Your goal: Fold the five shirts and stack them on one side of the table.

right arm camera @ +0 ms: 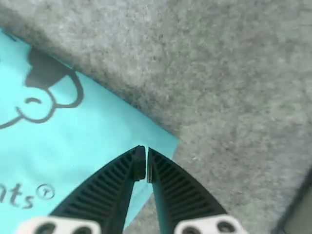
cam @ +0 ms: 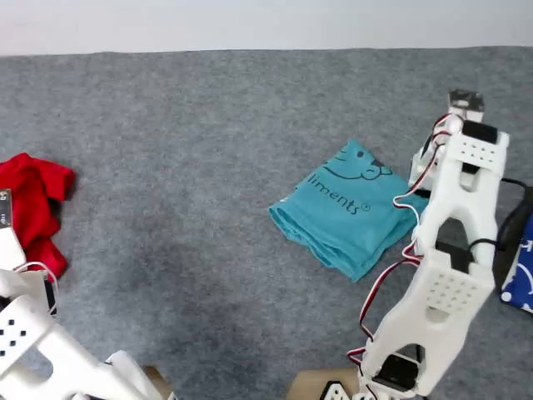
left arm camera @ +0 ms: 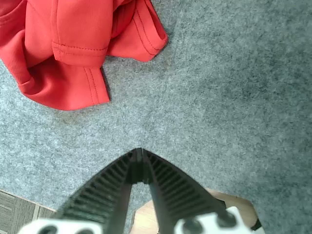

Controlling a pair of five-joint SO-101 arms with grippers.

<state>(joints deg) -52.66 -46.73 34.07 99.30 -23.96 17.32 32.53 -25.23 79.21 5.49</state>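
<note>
Left jaws are closed tight and empty over bare grey worktop (left arm camera: 234,97), just beside the crumpled red shirt (left arm camera: 73,44) at the high view's left edge. Right jaws are closed too, over a corner of the folded teal shirt (right arm camera: 73,146), right of centre; contact unclear. A blue cloth (cam: 520,279) is cut off at the right edge.

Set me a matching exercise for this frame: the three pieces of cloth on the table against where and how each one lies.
Column 1
1. red shirt
2. teal shirt
3. blue cloth

Column 2
A. at the table's right edge, partly behind an arm
B. crumpled at the table's left side
C. folded flat, right of the table's middle

Pairs: 1-B, 2-C, 3-A
</note>
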